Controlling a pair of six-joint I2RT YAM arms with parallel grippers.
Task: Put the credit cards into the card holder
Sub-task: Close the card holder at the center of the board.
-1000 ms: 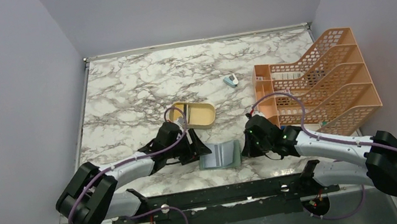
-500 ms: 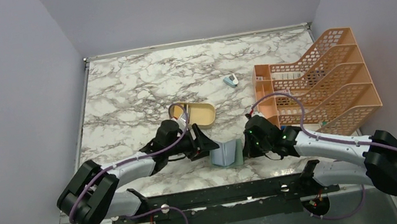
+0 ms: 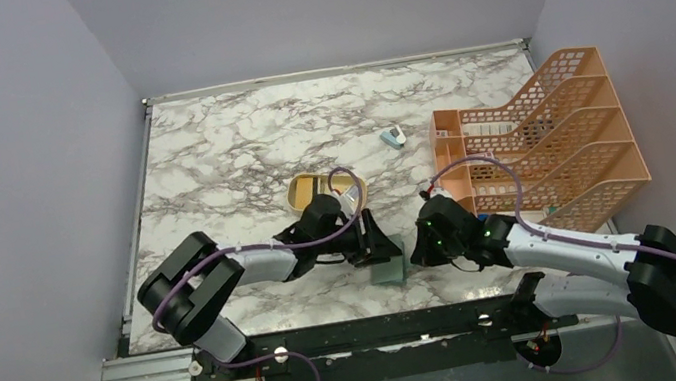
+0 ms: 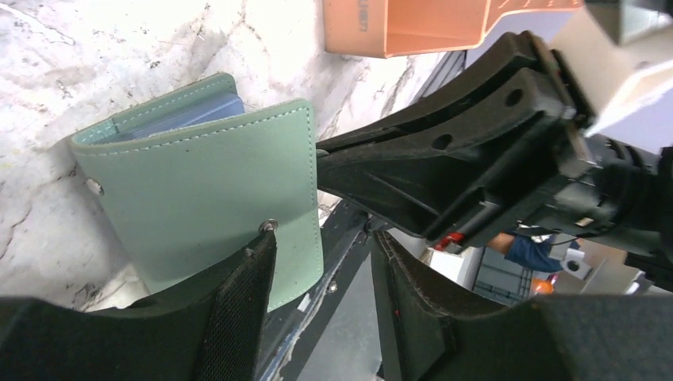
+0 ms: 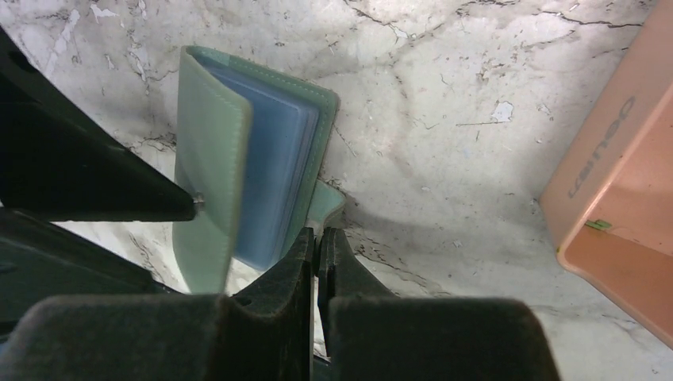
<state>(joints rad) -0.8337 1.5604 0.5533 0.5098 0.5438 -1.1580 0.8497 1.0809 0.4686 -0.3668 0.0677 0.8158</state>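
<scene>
Grey-green card holder (image 5: 210, 159), half-folded; right end effector (image 5: 317, 236) clamps 3 o'clock flap; left end effector (image 4: 324, 248) spread at cover.

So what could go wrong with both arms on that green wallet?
The card holder stands half folded; the left tool, open against it, could push it shut, hiding the pockets. The right tool seems to pinch only a corner, which may slip. Both tools sit close and could bump.
</scene>
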